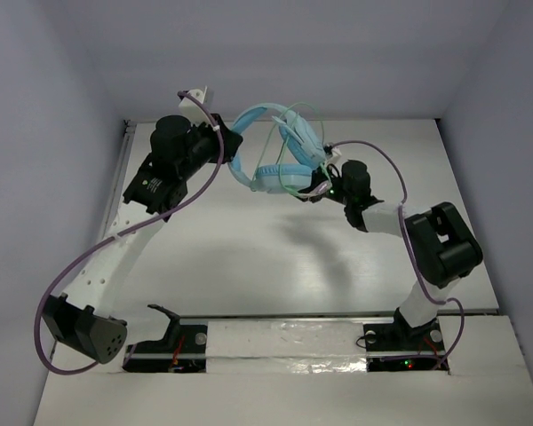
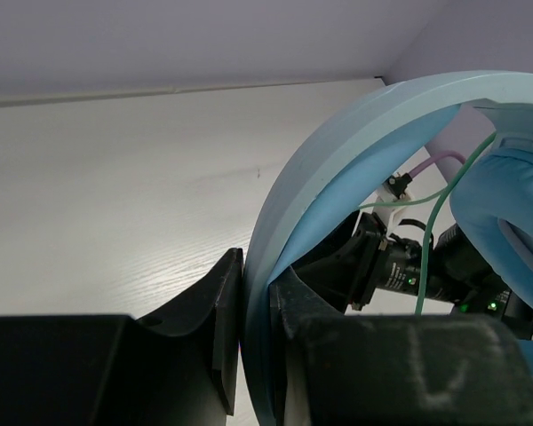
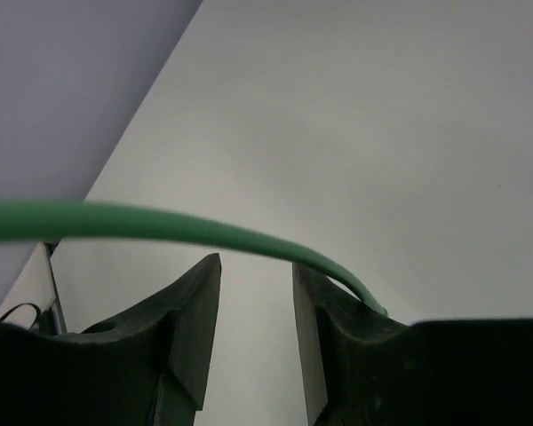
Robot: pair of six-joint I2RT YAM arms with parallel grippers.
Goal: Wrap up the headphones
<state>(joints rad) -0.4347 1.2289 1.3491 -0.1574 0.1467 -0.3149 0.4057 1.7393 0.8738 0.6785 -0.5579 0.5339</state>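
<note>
The light blue headphones (image 1: 280, 155) hang above the white table at the back. My left gripper (image 1: 233, 147) is shut on their headband (image 2: 338, 160); the band runs between the jaws in the left wrist view, where the gripper (image 2: 256, 266) pinches it. A padded cup (image 2: 506, 213) hangs to the right. The thin green cable (image 1: 304, 114) loops over the headphones. My right gripper (image 1: 320, 186) sits just right of the lower cup. In the right wrist view it (image 3: 256, 266) is open, and the cable (image 3: 160, 222) crosses above the fingertips and rests on the right finger, not clamped.
Grey walls close in the white table (image 1: 275, 257) at the back and sides. Purple arm cables (image 1: 386, 160) arc beside both arms. The arm bases (image 1: 169, 346) stand on the near edge.
</note>
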